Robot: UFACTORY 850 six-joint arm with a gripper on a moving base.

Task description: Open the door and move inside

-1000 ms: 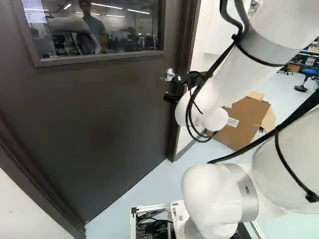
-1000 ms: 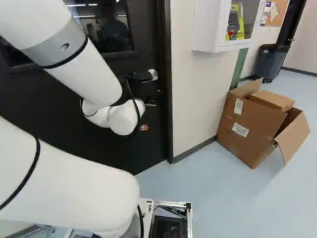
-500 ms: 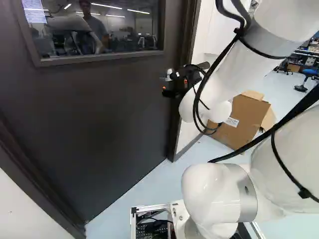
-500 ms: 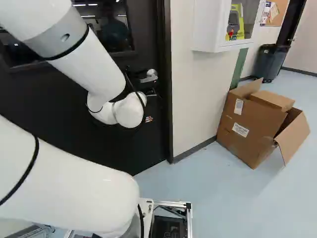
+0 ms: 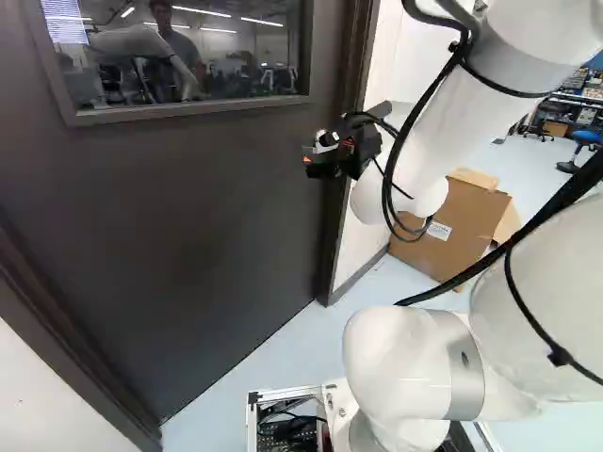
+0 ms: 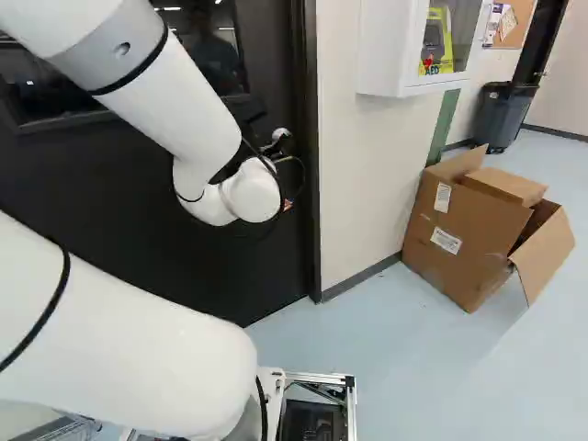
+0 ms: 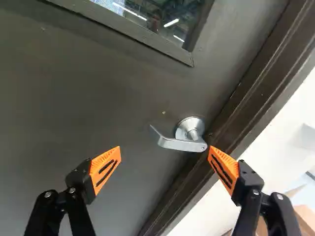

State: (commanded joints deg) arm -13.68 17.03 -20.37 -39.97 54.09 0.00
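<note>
Closest to us, our white arm rises from the moving base, whose metal frame shows at the foot of the right base view. We reach up and ahead to the latch side of the door, and there our gripper stands spread wide, its orange pads well apart and nothing pinched between them.

Just ahead of those pads is the silver lever handle, level by the look of it, its free end pointing away from the frame. The finger on the frame side comes near the lever's pivot end; whether it touches, we can't tell.

The dark door that carries the handle looks closed, its window above, and the brown door frame runs close beside the handle. So we judge ourselves at the first step, lining up on the lever; unlatching, opening and driving through are all to come. Next we would need to centre on the lever, ease forward, close or hook on it, then turn it down. If we come in off-centre, a finger could knock the lever's pivot or scrape the frame.

Past the frame come the pale wall, a white AED cabinet on it, an open cardboard box on the floor, and farthest, a dark trash bin.
</note>
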